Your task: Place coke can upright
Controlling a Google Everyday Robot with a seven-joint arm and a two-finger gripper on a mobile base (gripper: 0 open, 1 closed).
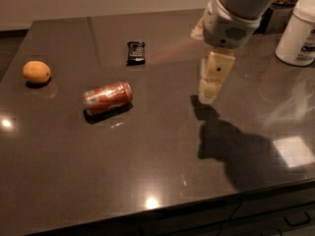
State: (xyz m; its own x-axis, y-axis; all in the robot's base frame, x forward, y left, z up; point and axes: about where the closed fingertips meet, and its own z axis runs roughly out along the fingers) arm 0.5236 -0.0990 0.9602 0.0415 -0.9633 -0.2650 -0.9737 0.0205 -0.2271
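Note:
The coke can lies on its side on the dark table, left of centre, its silver end facing left. It is red-orange with white lettering. My gripper hangs over the table well to the right of the can, pointing down, holding nothing. The arm comes in from the upper right.
A round orange fruit sits at the far left. A small flat black packet lies behind the can. A white container stands at the right back. The table's front edge runs along the bottom.

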